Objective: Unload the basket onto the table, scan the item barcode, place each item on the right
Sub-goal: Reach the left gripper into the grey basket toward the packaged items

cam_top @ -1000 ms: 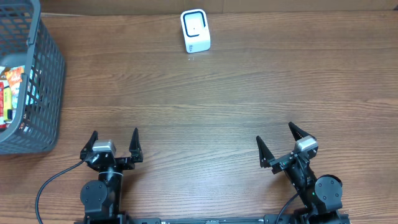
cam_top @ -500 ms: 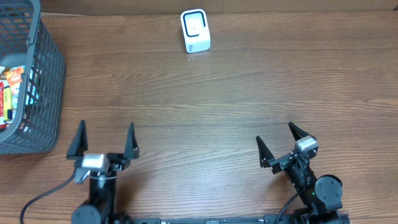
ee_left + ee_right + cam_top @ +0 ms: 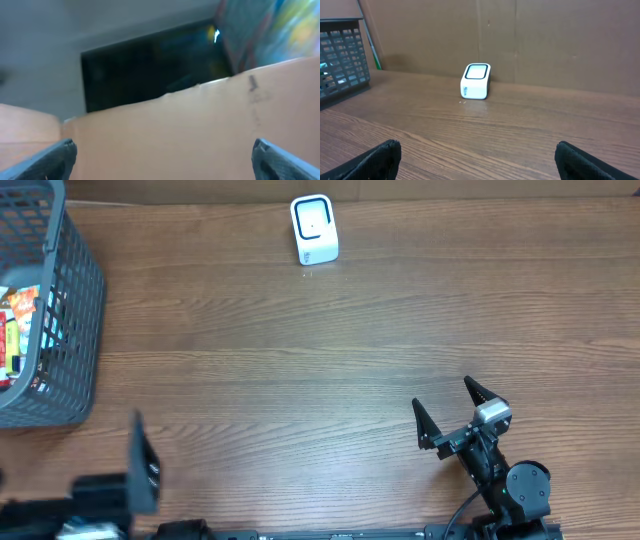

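Note:
The white barcode scanner [image 3: 314, 228] stands at the table's far middle, and the right wrist view also shows the scanner [image 3: 476, 80]. Colourful packaged items [image 3: 18, 315] lie in the grey basket [image 3: 75, 290] at the far left. My left gripper [image 3: 162, 156] is open and empty, and its view is blurred, facing a brown cardboard wall. In the overhead view it sits at the lower left corner with one dark finger [image 3: 141, 463] showing. My right gripper [image 3: 445, 398] rests open and empty near the front right, pointing at the scanner.
A brown cardboard wall [image 3: 545, 40] backs the table. The basket [image 3: 340, 55] shows at the left of the right wrist view. A dark opening [image 3: 150, 65] and a blurred colourful shape [image 3: 280, 30] lie beyond the left gripper.
The left arm has lifted off its rest and swung left toward the table's lower left corner, blurring with motion. The right arm has not moved.

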Motion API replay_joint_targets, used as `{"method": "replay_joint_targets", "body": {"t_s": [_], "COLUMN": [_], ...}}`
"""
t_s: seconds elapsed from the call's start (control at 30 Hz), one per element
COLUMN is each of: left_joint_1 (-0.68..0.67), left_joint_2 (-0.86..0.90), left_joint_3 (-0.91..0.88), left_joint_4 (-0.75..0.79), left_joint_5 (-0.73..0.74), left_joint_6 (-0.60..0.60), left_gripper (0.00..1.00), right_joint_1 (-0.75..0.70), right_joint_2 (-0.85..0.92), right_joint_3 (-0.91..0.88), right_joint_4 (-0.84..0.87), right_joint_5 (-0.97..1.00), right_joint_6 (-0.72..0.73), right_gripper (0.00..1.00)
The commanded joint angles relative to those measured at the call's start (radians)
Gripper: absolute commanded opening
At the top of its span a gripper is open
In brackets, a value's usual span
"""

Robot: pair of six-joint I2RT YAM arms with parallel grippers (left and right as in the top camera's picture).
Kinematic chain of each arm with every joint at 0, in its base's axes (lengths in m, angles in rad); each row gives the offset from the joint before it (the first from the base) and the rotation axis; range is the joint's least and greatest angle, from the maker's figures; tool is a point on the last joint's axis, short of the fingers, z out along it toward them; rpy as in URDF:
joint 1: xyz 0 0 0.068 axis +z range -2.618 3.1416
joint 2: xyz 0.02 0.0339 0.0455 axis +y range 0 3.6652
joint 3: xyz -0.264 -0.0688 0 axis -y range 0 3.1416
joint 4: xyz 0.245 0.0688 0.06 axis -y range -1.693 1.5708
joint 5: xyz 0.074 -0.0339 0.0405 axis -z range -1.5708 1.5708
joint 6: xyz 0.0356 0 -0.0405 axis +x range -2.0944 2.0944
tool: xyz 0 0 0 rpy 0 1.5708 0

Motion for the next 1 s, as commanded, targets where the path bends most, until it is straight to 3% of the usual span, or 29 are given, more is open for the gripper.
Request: {"method": "replay_joint_targets", "body": {"t_s": [0.0, 0.27, 0.3, 0.4, 0.63, 0.77, 0.87, 0.97], "left_joint_1": [0.004, 0.004, 0.004, 0.004, -0.001, 0.032, 0.115, 0.245], "left_joint_2": [0.254, 0.866, 1.003, 1.239, 1.436, 1.468, 1.466, 1.466], "left_joint_3": [0.342, 1.192, 1.337, 1.508, 1.512, 1.512, 1.513, 1.512], "left_joint_4": [-0.259, -1.09, -1.239, -1.476, -1.547, -1.532, -1.495, -1.476], "left_joint_5": [-0.117, -0.111, -0.085, -0.056, -0.055, -0.182, -0.294, -0.295], "left_joint_6": [0.057, 0.047, 0.026, 0.025, 0.026, -0.024, -0.123, -0.161], "left_gripper": [1.0, 1.0, 1.0, 0.99, 1.0, 1.0, 1.0, 1.0], "right_joint_1": [-0.005, -0.005, -0.005, -0.005, -0.005, -0.005, -0.005, -0.005], "right_joint_2": [-0.012, -0.012, -0.012, -0.012, -0.012, -0.012, -0.012, -0.012], "right_joint_3": [-0.011, -0.011, -0.011, -0.011, -0.011, -0.011, -0.011, -0.011], "right_joint_4": [0.005, 0.005, 0.005, 0.005, 0.005, 0.005, 0.005, 0.005], "right_joint_5": [-0.002, -0.002, -0.002, -0.002, -0.002, -0.002, -0.002, -0.002], "right_joint_6": [0.004, 0.004, 0.004, 0.004, 0.004, 0.004, 0.004, 0.004], "right_gripper": [1.0, 1.0, 1.0, 1.0, 1.0, 1.0, 1.0, 1.0]}}
